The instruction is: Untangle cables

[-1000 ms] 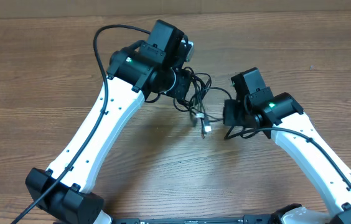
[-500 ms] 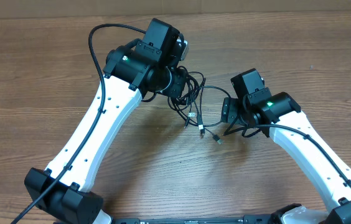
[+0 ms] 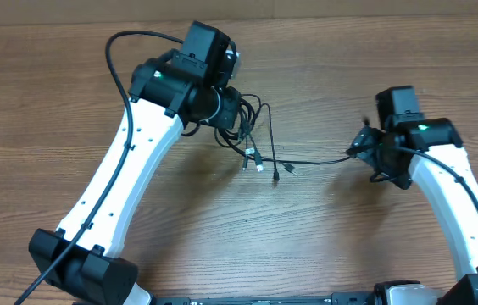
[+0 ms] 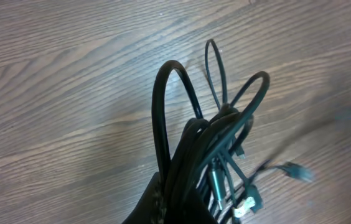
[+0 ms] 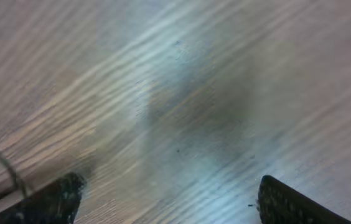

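Note:
My left gripper [image 3: 236, 108] is shut on a bundle of thin black cables [image 3: 252, 134]. In the left wrist view the cables [image 4: 208, 134] rise as loops from between the gripper's [image 4: 185, 211] fingers, with a metallic plug [image 4: 218, 184] beside them. Several plug ends [image 3: 258, 166] hang above the table below the bundle. One cord [image 3: 319, 161] stretches right from the bundle to my right gripper [image 3: 366, 151]. In the right wrist view that gripper [image 5: 172, 202] has its fingers [image 5: 57, 199] wide apart with bare table between. A thin cord [image 5: 4, 167] passes by the left finger; I cannot tell if it touches.
The wooden table [image 3: 324, 237] lies under both arms. A thick black arm cable [image 3: 125, 51] loops up beside the left arm. The table's far edge [image 3: 349, 19] runs along the top of the overhead view.
My right gripper has moved right, away from the tangle, and one cord now stretches out after it. My left gripper has shifted slightly left and back with the bundle.

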Robot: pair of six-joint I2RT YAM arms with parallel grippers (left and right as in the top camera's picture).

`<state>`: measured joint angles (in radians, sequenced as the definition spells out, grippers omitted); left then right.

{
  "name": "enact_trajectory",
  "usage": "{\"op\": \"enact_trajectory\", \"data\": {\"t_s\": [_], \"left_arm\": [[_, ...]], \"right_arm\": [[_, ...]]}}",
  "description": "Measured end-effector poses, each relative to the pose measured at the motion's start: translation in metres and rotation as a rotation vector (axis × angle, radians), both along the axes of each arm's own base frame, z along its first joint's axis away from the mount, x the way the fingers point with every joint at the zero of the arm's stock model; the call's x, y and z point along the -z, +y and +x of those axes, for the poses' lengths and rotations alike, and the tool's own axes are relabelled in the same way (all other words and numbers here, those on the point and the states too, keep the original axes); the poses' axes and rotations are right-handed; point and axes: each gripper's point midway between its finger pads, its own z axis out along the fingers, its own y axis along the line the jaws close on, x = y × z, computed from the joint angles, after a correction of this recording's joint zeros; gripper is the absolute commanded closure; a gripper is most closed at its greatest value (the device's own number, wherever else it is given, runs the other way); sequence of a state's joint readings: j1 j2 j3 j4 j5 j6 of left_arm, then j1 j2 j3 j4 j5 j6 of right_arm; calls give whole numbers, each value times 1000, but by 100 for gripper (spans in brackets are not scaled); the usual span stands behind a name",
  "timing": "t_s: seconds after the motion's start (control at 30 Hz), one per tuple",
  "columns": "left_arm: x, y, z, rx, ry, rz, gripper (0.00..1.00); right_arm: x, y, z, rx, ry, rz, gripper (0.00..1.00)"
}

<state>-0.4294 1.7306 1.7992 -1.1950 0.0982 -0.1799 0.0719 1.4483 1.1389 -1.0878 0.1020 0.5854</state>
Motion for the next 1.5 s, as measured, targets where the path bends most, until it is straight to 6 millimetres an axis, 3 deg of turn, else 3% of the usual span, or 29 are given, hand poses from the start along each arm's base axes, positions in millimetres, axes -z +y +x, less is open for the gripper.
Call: {"op": "enact_trajectory", "data": {"t_s": [0.1,0.23,0.3,0.47,0.67,1.0,1.07,1.13,1.2,1.27,1.4,1.5], "left_arm": [[-3,-8,1,51,-13,-31,95],[-5,-18,-5,144,-13,-59,96],[-4,-20,-9,186,-8,-57,96],[-1,-21,-20,272,14,-49,96],[-6,-38,-37,430,29,-135,96],[-20,-61,-50,590,3,-268,96],[-21,-62,-51,601,-3,-274,96],[-22,-63,-51,607,-4,-280,96],[-22,-64,-51,609,-5,-284,96],[-22,-64,-51,609,-5,-284,91],[-22,-63,-50,609,-11,-276,50],[-21,-57,-46,588,-11,-265,44]], "right_arm": [[-4,21,15,-139,-61,89,12],[-18,69,29,-413,-165,272,11],[-30,95,32,-546,-232,377,11],[-65,137,40,-758,-410,579,11],[-97,162,39,-896,-543,729,13],[-105,188,19,-1028,-552,795,23],[-105,194,15,-1059,-553,798,30],[-106,200,12,-1086,-556,799,44],[-105,203,10,-1102,-557,794,74],[-103,203,10,-1101,-549,780,96],[-99,201,11,-1090,-535,757,96],[-95,198,12,-1077,-521,735,96]]}}
